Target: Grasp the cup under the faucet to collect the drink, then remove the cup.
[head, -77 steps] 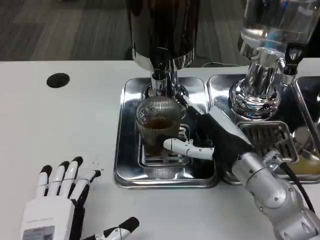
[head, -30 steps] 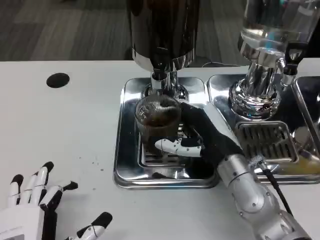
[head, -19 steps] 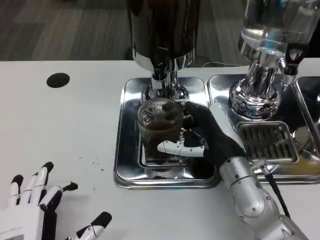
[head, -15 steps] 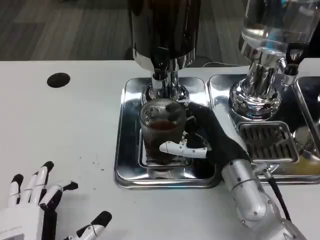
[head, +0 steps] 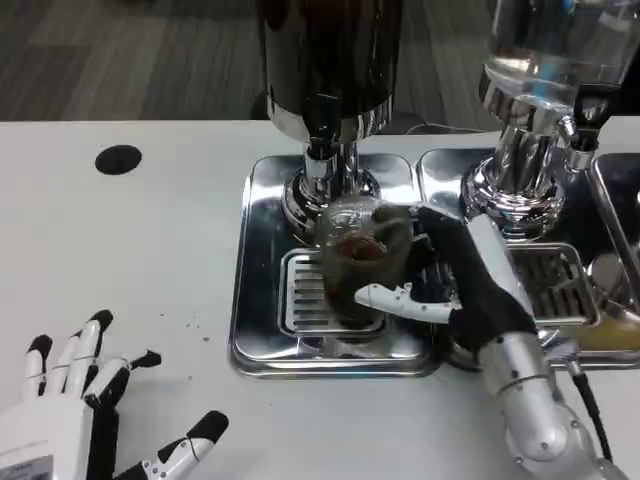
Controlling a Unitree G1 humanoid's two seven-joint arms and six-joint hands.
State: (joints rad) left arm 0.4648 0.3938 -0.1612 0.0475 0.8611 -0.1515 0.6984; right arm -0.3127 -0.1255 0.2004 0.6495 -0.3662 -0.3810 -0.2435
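Note:
A ribbed clear cup (head: 362,258) holding dark drink is lifted above the steel drip tray (head: 262,300), to the right of the dark dispenser's faucet (head: 322,135). My right hand (head: 465,280) grips the cup from its right side, thumb across the front. My left hand (head: 75,420) hovers over the table at the lower left, fingers spread, holding nothing.
A second dispenser with a clear tank (head: 540,110) stands on its own steel tray (head: 560,290) at the right. A black round hole (head: 118,159) marks the table at the back left. The white table is bare at left and front.
My right hand has lifted the cup off the tray grate and carried it right, away from under the faucet. The left hand has moved a little to the left.

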